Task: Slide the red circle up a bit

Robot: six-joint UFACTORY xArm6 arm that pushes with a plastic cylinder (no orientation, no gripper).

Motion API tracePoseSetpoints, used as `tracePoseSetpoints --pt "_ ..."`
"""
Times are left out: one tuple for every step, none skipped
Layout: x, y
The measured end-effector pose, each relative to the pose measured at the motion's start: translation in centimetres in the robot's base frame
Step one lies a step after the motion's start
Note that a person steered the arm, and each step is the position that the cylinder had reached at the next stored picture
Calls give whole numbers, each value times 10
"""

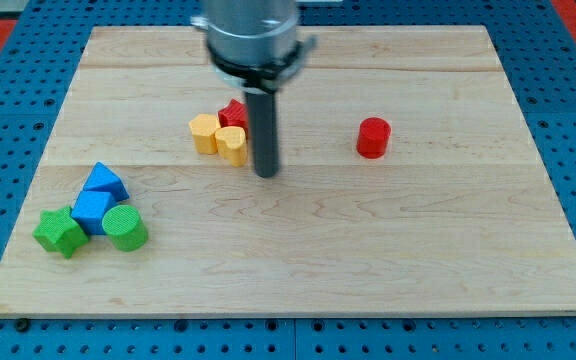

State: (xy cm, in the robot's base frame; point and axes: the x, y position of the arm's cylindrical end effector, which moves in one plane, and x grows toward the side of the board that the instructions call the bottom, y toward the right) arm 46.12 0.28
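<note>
Eight blocks on the wooden counter: red circle alone toward the view's right, well apart from all others; left yellow block touching right yellow block left of centre, red block tucked just behind them; blue triangle, blue cube, green star and green circle bunched at the view's lower left. My tip just beside the right yellow block on its right, well left of the red circle and slightly lower in the view. Pincer not in view, only the dark rod.
</note>
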Motion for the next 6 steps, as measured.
tracePoseSetpoints --pt "0 128" --pt "-7 191" --pt "-24 142" --pt "-33 102" --pt "-52 96" --pt "-66 80"
